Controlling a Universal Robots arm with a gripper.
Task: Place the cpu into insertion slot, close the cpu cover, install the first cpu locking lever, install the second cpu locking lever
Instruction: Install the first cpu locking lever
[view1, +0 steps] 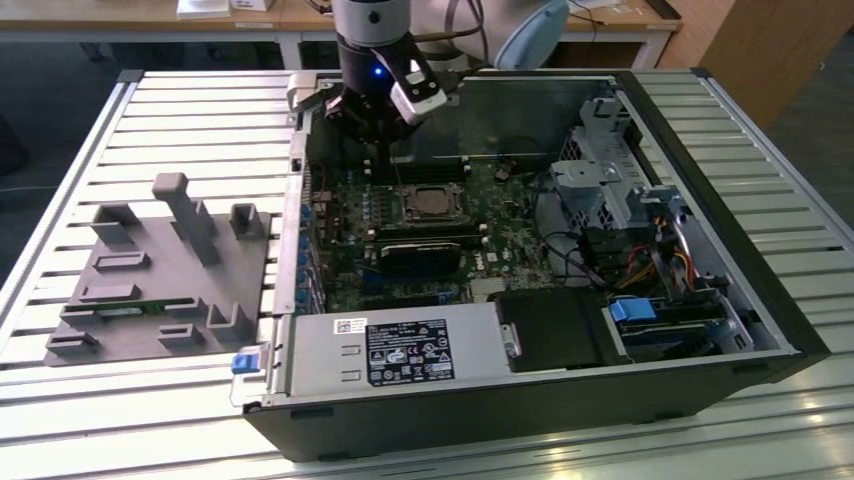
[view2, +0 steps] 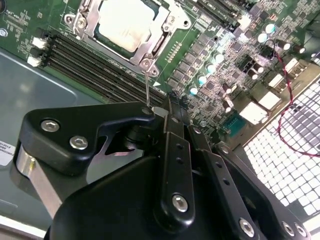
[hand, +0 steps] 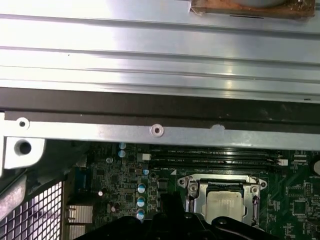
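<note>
Hand (view2: 162, 107) pressed together on a thin lever (view2: 146, 90) at the cover's (view2: 150, 50) corner. The cpu (view2: 125, 22) sits in the slot (view2: 101, 36) under the lowered cover, at five o'clock from the hand in the exterior view, inside the open case (view1: 787, 300) on the slatted table (view1: 174, 110).

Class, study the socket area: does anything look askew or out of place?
One thing: a thin metal lever stands up from a corner of the cpu cover toward the gripper instead of lying flat. The cpu looks squarely seated.
</note>
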